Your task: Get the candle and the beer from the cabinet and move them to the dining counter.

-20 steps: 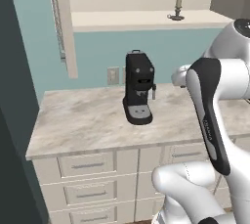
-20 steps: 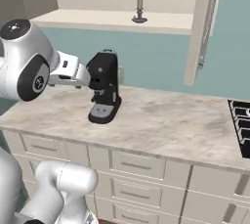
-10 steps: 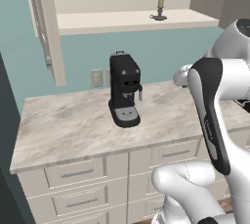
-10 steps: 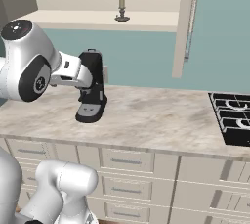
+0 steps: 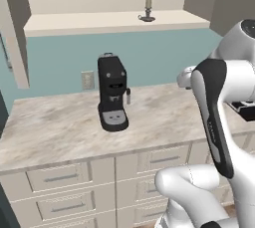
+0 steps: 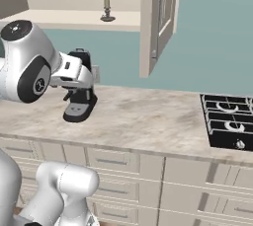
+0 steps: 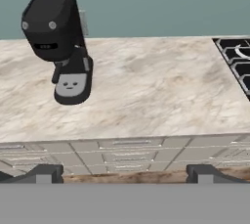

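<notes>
The candle (image 5: 148,7) (image 6: 106,6), a slim beige taper in a small dark holder, stands on the light shelf of the open cabinet (image 5: 114,23) (image 6: 74,18). The beer is out of view, and so is the dining counter. My gripper (image 7: 124,173) hangs well below the shelf, in front of the marbled worktop and near the coffee machine. Its two fingertips (image 7: 46,173) stand wide apart at the bottom of the hand view. The gripper is open, with nothing between them.
A black coffee machine (image 5: 112,92) (image 6: 79,96) (image 7: 61,37) stands on the marbled worktop (image 5: 55,127) (image 6: 143,121) above the drawers. A black stove (image 6: 230,121) (image 7: 239,56) lies at the right. An open cabinet door (image 6: 158,22) juts out right of the shelf.
The whole scene has slid left in both base views, so the base has moved to the right. More of the stove shows now. The gripper stays open.
</notes>
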